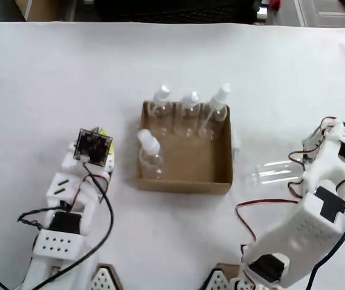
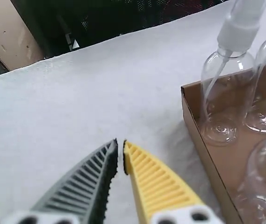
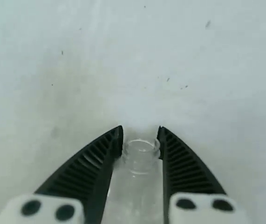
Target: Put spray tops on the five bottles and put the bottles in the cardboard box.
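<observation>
- The right gripper (image 3: 139, 136) is clamping a clear bottle (image 3: 141, 161) between its black fingers (image 3: 95, 163), with the neck (open and uncapped) poking just past the fingertips.
- The bottle is lying on its side, its neck pointing away from the cardboard box (image 1: 184, 181) nearby.
- The left gripper (image 2: 120, 156) is sitting closed on nothing, with the box just beside its yellow finger (image 2: 156, 186).
- Four spray-topped bottles (image 1: 189, 112) are standing in the box.

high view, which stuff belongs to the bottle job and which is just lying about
Job in hand:
- cardboard box
- four capped bottles standing in it
- uncapped bottle, gripped at the neck by the right tool
- left tool, shut, empty, beside the box

Just lying about:
- white table cover
- dark clutter beyond the far edge
</observation>
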